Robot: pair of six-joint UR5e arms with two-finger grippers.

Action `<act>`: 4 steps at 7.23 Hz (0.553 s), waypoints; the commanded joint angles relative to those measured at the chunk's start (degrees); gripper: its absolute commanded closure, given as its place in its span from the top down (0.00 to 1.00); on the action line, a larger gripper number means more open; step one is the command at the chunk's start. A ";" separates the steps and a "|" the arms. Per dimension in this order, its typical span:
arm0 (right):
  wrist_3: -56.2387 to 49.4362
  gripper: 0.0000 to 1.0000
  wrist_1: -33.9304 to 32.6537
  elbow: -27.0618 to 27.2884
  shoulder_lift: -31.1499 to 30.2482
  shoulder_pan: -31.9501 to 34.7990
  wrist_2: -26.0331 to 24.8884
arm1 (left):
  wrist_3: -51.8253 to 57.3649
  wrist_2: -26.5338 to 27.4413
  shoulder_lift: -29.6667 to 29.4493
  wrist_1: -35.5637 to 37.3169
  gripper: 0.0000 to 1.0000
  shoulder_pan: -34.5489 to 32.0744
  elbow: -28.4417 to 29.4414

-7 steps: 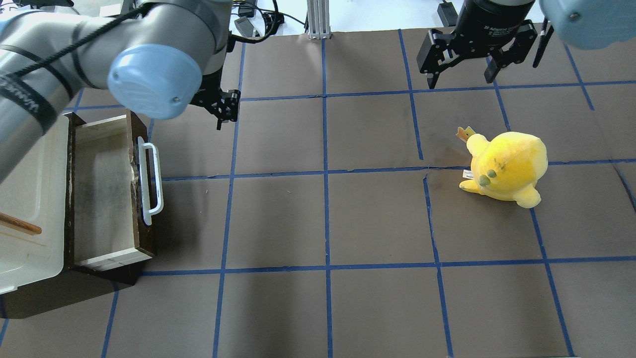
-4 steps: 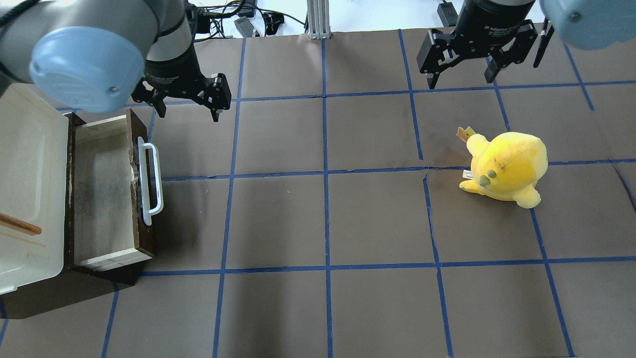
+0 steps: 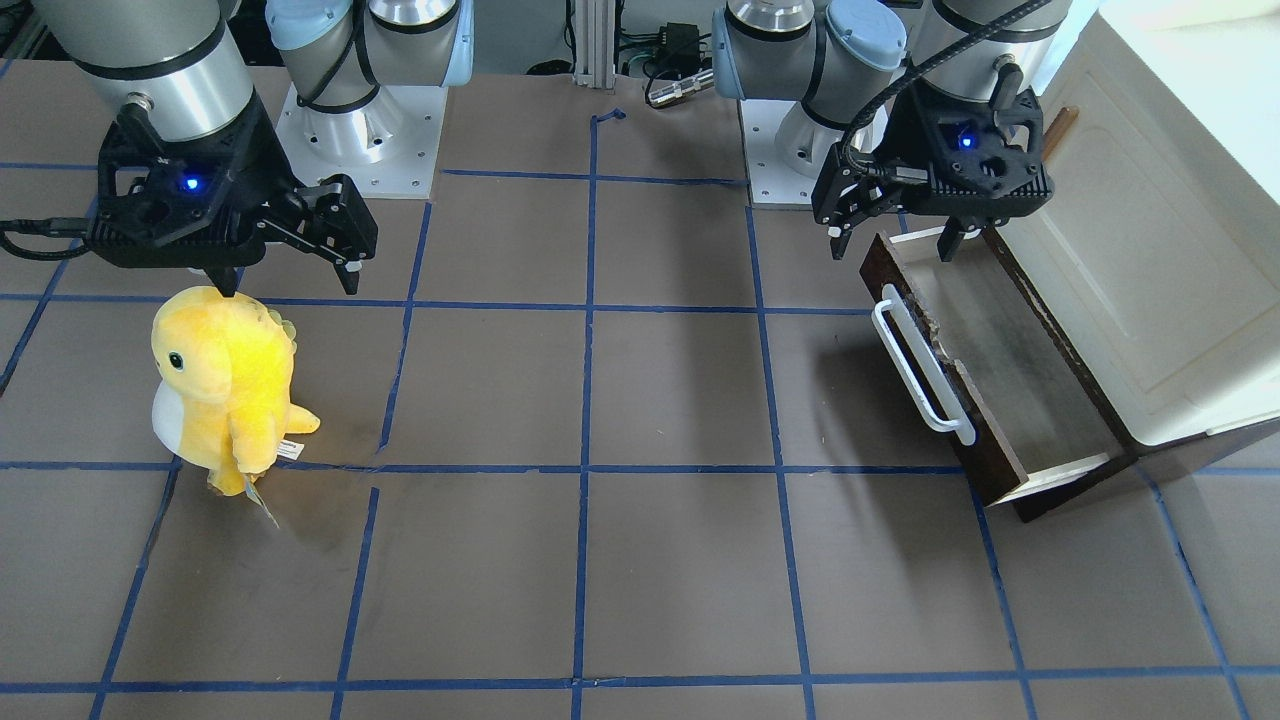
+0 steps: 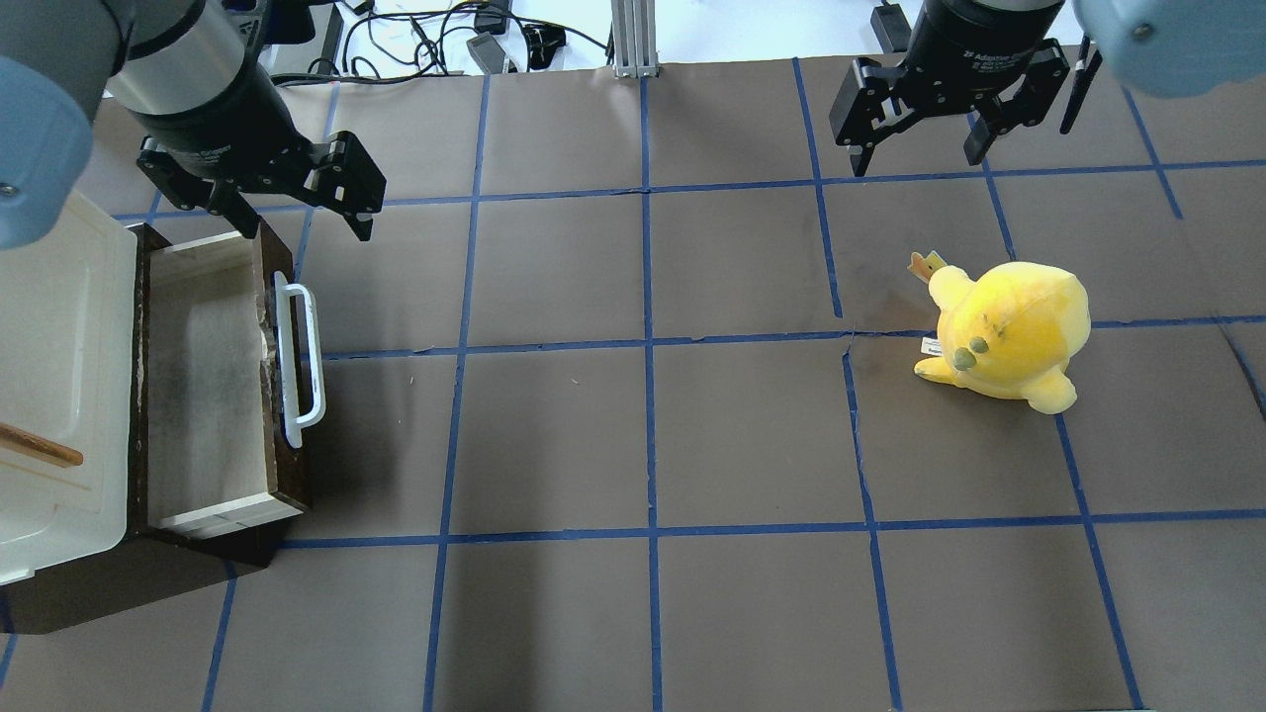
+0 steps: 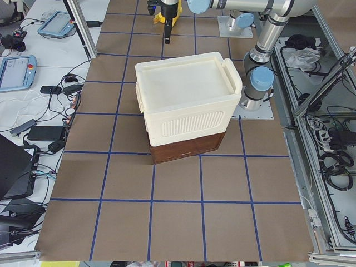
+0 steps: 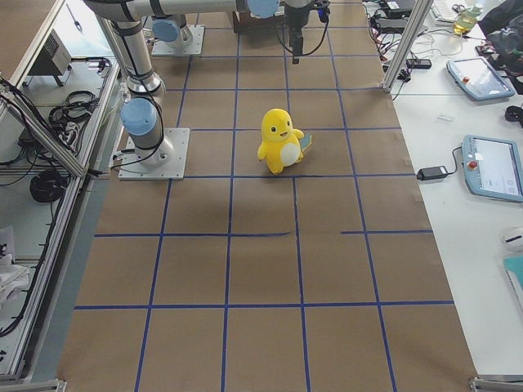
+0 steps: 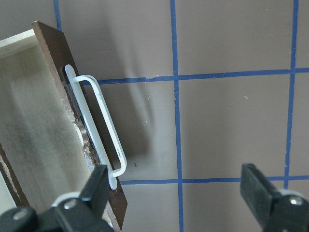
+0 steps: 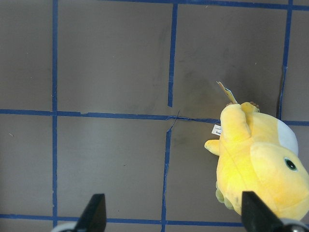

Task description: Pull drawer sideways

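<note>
By the open drawer, left fingers spread empty, right fingers spread near yellow plush.

Cream-white cabinet sits mid-table, ribbed side panel facing the camera, on a dark brown base. Brown mat, blue tape grid. Left arm, near and large, rises from its plate just beside the cabinet at the right, blue cap on its joint. Tablets, cables and a power brick lie off the mat's left edge.
</note>
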 commanded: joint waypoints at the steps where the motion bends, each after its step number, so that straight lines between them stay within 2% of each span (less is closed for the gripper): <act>1: 0.00 1.00 0.00 0.00 -0.03 0.00 0.00 | 4.94 -0.39 -0.21 3.68 1.00 0.71 -0.31; 4: 0.00 1.00 0.00 0.00 -0.03 0.00 0.00 | 5.16 -1.88 -0.13 4.14 1.00 0.79 0.30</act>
